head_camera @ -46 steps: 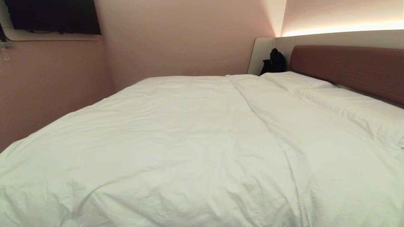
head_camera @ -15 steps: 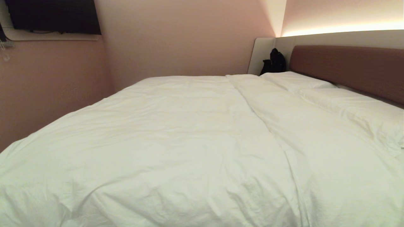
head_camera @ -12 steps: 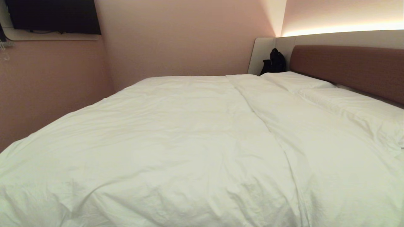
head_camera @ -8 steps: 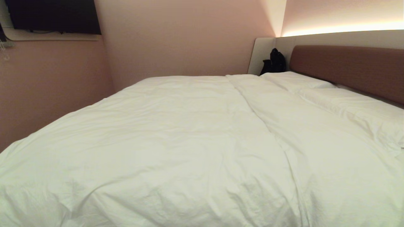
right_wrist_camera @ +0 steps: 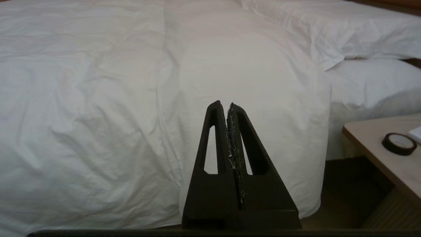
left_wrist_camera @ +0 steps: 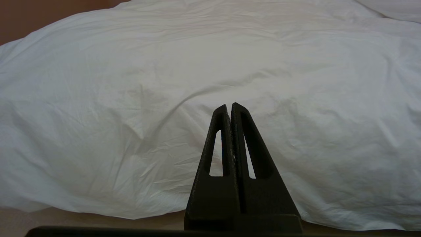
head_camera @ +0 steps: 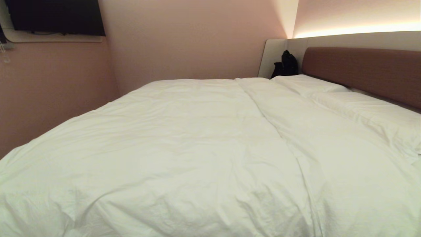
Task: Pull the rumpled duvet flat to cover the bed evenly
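1. The head camera is looking from a little above, out across the bed [head_camera: 361,70].
2. Both wrist cameras are sitting low, close, facing the duvet [left_wrist_camera: 131,82].
3. All are sharing the duvet.

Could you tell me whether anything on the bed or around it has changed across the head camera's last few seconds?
Nothing has visibly changed. The duvet lies spread over the bed with the same creases, and the pillows and the black bag in the corner sit where they were. Neither arm enters the head view.
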Motion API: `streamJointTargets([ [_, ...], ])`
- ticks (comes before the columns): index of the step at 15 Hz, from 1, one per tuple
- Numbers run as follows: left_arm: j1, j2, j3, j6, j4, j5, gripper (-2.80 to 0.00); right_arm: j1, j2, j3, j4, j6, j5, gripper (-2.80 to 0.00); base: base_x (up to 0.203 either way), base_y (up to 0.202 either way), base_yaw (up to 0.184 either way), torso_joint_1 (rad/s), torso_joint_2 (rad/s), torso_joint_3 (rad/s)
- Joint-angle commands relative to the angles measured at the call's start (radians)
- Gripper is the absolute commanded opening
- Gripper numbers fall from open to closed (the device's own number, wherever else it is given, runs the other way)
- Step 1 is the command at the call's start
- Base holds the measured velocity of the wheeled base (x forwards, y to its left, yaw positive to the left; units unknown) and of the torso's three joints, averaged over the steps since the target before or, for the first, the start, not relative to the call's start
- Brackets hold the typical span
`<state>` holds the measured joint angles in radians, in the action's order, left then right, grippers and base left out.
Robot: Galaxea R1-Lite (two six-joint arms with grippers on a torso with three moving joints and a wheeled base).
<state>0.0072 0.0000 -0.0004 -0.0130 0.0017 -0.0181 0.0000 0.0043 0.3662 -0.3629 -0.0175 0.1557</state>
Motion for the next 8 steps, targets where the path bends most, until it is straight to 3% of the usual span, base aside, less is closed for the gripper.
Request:
streamJointTargets([
  [1,0.0,0.0,-0.001,-0.001,0.0,0.0,-2.8,0.0,-0.001,-0.059,0.2,-0.035,-0.001,-2.8,0.0,0.0,0.0,0.0,0.0,0.0],
  [8,0.0,0.0,0.0,-0.001,0.0,0.0,-2.8,0.0,-0.001,-0.199,0.29,-0.096,-0.007,-2.8,0.0,0.0,0.0,0.0,0.0,0.0],
])
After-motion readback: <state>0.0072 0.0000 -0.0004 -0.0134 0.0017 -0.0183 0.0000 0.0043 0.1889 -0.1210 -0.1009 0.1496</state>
